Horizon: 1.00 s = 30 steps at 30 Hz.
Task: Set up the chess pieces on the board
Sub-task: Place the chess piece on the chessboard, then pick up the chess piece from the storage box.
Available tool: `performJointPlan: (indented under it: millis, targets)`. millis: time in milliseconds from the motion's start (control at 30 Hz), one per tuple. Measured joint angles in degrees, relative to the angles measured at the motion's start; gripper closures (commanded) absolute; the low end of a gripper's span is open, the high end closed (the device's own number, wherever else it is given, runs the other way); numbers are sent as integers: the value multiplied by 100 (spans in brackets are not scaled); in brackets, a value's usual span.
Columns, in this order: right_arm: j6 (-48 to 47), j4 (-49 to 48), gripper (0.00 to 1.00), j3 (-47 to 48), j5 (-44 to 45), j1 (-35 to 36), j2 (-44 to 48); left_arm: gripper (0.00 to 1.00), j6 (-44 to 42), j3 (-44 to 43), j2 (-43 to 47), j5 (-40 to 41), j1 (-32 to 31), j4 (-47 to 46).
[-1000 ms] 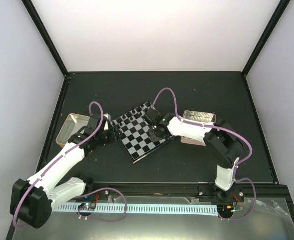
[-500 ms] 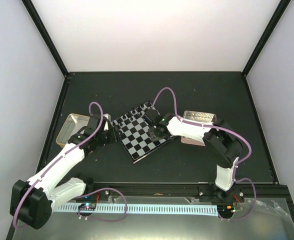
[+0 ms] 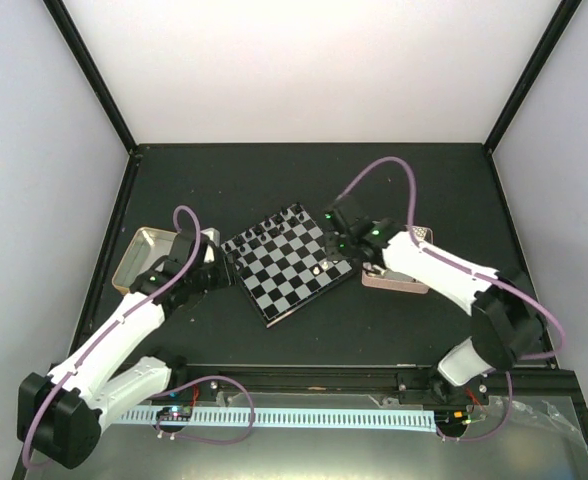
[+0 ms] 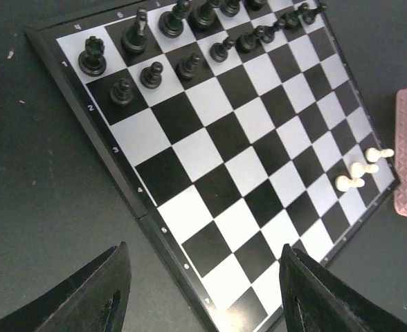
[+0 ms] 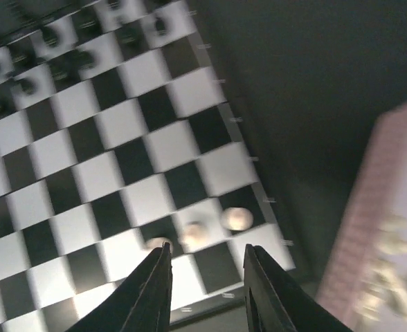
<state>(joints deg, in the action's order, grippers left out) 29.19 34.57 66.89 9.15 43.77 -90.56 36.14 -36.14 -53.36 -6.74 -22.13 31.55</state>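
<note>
A: Starting at the left, the tin (image 3: pixel 139 250) sits well clear of the board (image 4: pixel 210 173). Our left gripper (image 4: pixel 203 277) hangs just off the board's left edge with its jaws wide apart and nothing between them.

B: Agreed. We see the black pieces (image 4: pixel 151 72) filling the two far rows of the board. Three white pawns (image 4: pixel 362 168) stand side by side near its right corner, one row in from the edge. The rest of the white side looks bare.

A: So we judge the white side barely begun. Where do we find the next piece?

B: Further right. Our right gripper (image 5: pixel 207 277) hovers over the board's right corner, close to those pawns. Its jaws stand a little apart, and we see nothing held in them. The pink tray (image 5: pixel 390 194) lies just off the board's right edge, to the gripper's right in its own view. There are pale blurs in it that we take for cream pieces (image 5: pixel 397 266), though they are too soft to tell apart.

A: Then the move turns on that one relation: the supply lies to the right of the right gripper, away from the board.

B: Yes. The right arm is clearly the nearer one, while the left arm has the whole board between it and the tray. The pawn row runs along the board's edge, pointing towards the tray, so we expect a short sideways reach.
</note>
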Motion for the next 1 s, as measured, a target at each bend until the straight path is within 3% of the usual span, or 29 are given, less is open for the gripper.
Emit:
performJointPlan:
  millis: [167, 367, 767, 1000]
  targets:
    - [162, -208, 70, -901, 37, -1058, 710, 39, 0, -7, 400, -249, 0, 35]
    - [151, -422, 74, -1587, -125, -2028, 717, 38, 68, -7, 1139, -686, 0, 31]
    - [7, -1274, 77, -1598, -560, -2179, -411, 36, 557, -9, 2181, -756, 0, 22]
    - [-39, -1399, 94, -1598, -636, -2186, -481, 36, 699, -37, 2059, -533, 0, 79]
